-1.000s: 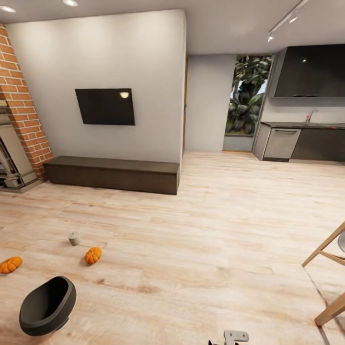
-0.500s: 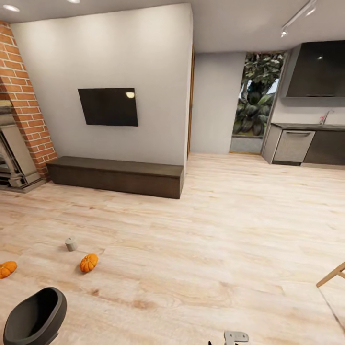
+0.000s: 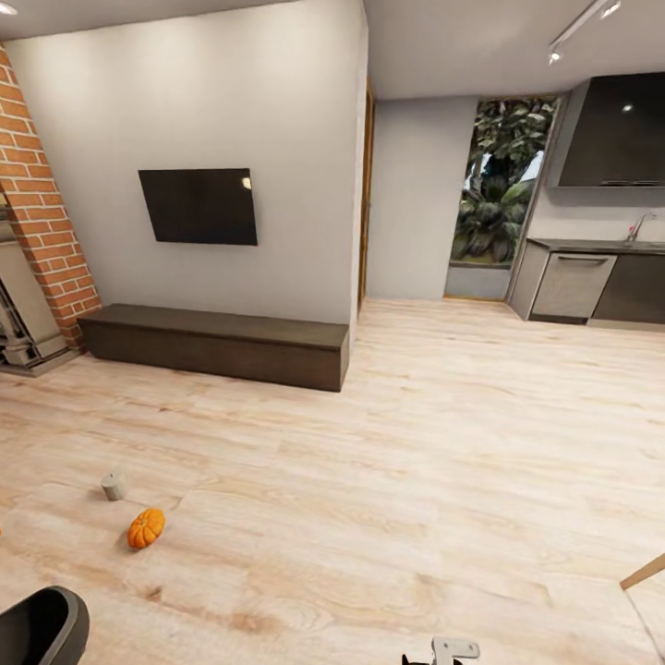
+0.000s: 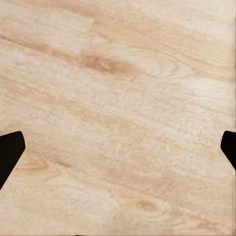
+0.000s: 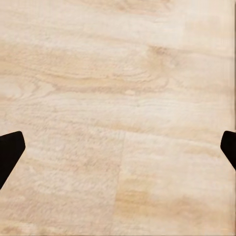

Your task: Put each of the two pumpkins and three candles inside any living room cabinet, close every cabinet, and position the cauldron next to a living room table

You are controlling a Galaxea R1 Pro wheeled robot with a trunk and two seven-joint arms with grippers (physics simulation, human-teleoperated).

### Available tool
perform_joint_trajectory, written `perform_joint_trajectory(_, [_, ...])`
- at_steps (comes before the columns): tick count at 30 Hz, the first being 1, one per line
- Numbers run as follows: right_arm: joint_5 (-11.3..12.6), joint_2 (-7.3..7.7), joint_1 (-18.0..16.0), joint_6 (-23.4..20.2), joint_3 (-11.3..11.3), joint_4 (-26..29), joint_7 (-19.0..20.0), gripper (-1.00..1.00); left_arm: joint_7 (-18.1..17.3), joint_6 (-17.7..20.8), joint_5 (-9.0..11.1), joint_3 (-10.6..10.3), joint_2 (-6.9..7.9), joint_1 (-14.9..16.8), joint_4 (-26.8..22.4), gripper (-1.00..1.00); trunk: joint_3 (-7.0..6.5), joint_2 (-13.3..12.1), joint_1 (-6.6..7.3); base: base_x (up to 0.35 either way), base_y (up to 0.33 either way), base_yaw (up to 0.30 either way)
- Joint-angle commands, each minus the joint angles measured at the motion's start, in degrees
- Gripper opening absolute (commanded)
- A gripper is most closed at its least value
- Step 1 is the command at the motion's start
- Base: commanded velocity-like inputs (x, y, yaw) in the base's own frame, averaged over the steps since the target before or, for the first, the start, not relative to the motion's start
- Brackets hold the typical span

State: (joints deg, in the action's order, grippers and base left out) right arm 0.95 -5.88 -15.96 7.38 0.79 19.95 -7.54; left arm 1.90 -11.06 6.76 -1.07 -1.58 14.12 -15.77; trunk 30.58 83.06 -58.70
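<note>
A television [image 3: 198, 206] hangs above the cabinet [image 3: 214, 344] at eleven o'clock, pumpkin [image 3: 146, 527], candle [image 3: 113, 486] and cauldron [image 3: 42, 628] lie at eight, away from both wide-spread claws, left [image 4: 118, 147] and right [image 5: 118, 147].

**Both grippers spread wide, holding nothing**

Your left gripper [image 4: 118, 147] shows its two dark fingertips [image 4: 10, 150] at the far left and right edges of the left wrist view, jaws wide apart with nothing between them. Your right gripper [image 5: 118, 147] matches it, with dark fingertips [image 5: 10, 150] at both edges of its view. A grey robot part [image 3: 453, 651] shows at the bottom edge of the head view.
</note>
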Motion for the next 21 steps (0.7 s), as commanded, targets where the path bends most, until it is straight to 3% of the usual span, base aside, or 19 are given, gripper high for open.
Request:
perform_joint_trajectory(1, [0.1, -0.01, -0.04, 0.2, 0.09, -0.07, -0.19, 1.0, 0.12, -0.19, 0.52, -0.15, -0.02, 0.03, 0.04, 1.0, 0.06, 0.02, -0.02, 0.279, -0.231, 0.0])
perform_joint_trajectory(8, [0.09, -0.07, -0.04, 0.25, 0.14, -0.08, -0.19, 1.0, 0.12, -0.19, 0.48, -0.16, -0.01, 0.03, 0.04, 1.0, 0.06, 0.02, -0.02, 0.273, -0.236, 0.021])
perform_joint_trajectory(21, [-0.29, -0.09, -0.04, 0.27, 0.18, -0.09, -0.19, 1.0, 0.12, -0.19, 0.46, -0.11, -0.01, 0.03, 0.04, 1.0, 0.06, 0.02, -0.02, 0.289, -0.173, 0.262])
